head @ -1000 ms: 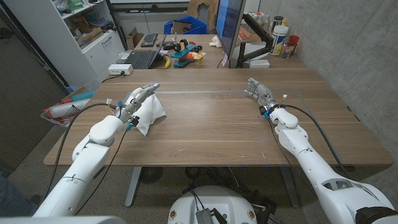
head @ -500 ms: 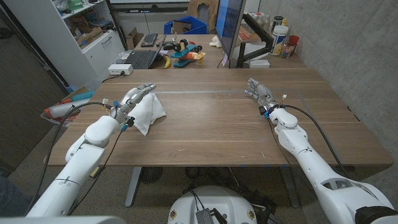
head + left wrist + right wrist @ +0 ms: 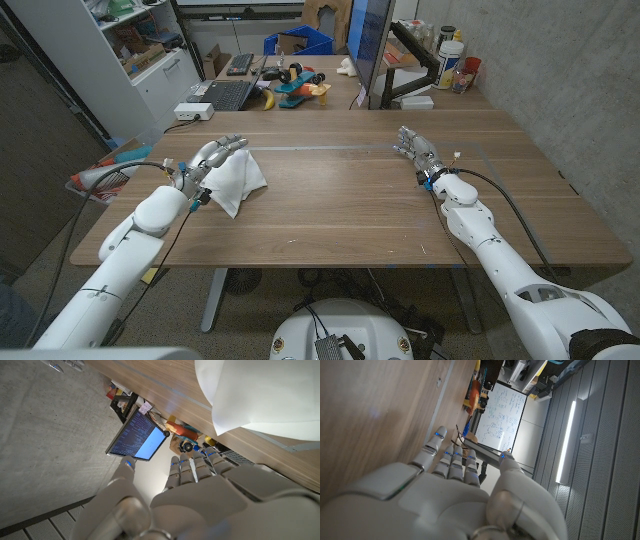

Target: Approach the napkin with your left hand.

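Note:
A white crumpled napkin (image 3: 238, 179) lies on the wooden table (image 3: 350, 200) toward its left side; the left wrist view shows the napkin (image 3: 260, 395) large and close. My left hand (image 3: 212, 159) stands just beside the napkin's left edge, fingers stretched out and apart, holding nothing. In its wrist view the left hand (image 3: 190, 490) reaches along past the cloth. My right hand (image 3: 417, 148) waits at the table's right part, fingers extended and apart, empty; the right hand (image 3: 455, 475) stands over bare wood.
Behind the table are a laptop (image 3: 221, 94), a monitor (image 3: 371, 45) on an arm, toys (image 3: 290, 82) and bottles (image 3: 455, 55). A shelf unit (image 3: 130, 60) stands at the back left. A concrete wall runs along the right.
My left arm has drawn slightly left and back, but the hand still sits at the napkin's left edge. The right arm has not moved.

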Robot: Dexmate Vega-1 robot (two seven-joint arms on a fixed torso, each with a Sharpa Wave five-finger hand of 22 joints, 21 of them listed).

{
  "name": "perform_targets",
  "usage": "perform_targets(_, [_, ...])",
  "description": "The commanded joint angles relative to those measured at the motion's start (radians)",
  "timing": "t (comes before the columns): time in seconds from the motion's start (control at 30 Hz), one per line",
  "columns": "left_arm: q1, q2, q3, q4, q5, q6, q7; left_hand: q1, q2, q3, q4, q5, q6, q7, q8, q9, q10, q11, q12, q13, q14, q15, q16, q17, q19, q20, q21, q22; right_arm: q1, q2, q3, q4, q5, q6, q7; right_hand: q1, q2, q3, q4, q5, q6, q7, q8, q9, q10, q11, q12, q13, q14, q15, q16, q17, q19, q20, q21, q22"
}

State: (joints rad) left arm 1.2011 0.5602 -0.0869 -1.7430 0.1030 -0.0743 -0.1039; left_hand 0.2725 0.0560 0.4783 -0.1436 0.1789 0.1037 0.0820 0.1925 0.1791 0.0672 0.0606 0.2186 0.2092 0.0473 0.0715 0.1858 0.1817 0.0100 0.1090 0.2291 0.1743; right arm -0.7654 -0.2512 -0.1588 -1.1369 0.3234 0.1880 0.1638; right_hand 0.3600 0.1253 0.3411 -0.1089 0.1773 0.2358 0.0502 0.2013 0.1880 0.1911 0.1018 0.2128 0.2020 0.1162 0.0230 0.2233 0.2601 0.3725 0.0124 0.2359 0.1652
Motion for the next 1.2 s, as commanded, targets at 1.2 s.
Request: perform_targets(1.2, [0.020, 0.066, 0.055, -0.054, 0.346, 0.092, 0.214, 0.052, 0.007, 0.013, -0.014, -0.001, 0.073, -0.051, 0.016, 0.005, 0.031, -0.033, 0.012, 0.000, 0.034, -0.016, 0.013, -0.001, 0.018, 0.054, -0.009, 0.008, -0.003, 0.001, 0.010, 0.014, -0.006, 0.004, 0.002, 0.001, 0.015, -0.008, 0.000, 0.005, 0.009, -0.005, -0.003, 0.003, 0.007, -0.005, -0.004, 0.003, 0.007, 0.000, 0.006, -0.001, 0.016, 0.000, -0.011, 0.006])
